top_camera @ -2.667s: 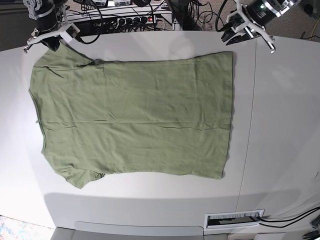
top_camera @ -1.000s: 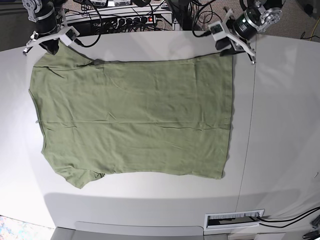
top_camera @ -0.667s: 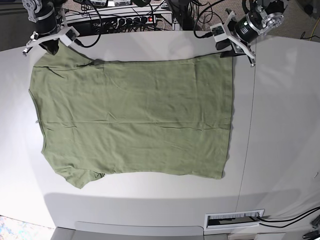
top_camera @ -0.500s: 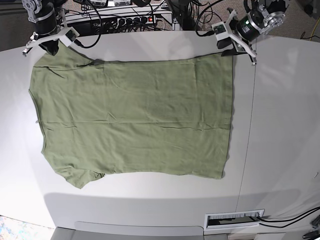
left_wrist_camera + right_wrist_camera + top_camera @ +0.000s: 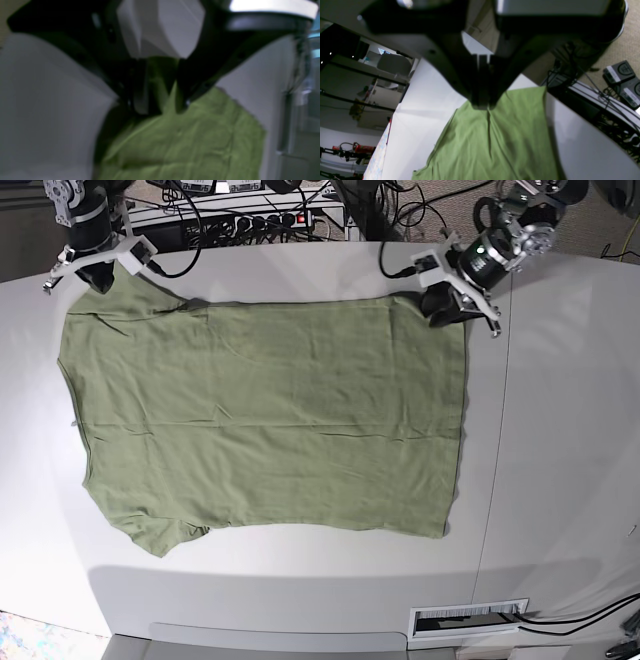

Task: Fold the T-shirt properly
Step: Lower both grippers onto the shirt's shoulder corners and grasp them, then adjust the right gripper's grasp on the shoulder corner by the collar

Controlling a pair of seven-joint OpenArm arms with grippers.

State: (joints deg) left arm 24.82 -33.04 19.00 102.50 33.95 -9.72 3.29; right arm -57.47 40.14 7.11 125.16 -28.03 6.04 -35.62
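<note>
The olive-green T-shirt (image 5: 270,420) lies spread flat on the white table (image 5: 560,430), its collar end at the base view's left. My right gripper (image 5: 97,275) is at the far left corner, shut on nothing above the shoulder fabric. In the right wrist view its fingers (image 5: 483,105) are shut above a small crease in the T-shirt (image 5: 495,145). My left gripper (image 5: 443,308) is above the far right hem corner. In the left wrist view, which is blurred, its jaws (image 5: 161,100) stand apart, with a fold of the T-shirt (image 5: 187,145) showing between them.
A power strip and cables (image 5: 265,220) run just behind the table's far edge. A seam in the tabletop (image 5: 497,460) runs front to back right of the shirt. A slotted panel (image 5: 468,617) sits at the front edge.
My left gripper has come down from the table's far edge toward the shirt's far right hem corner. The right gripper and the shirt have not moved.
</note>
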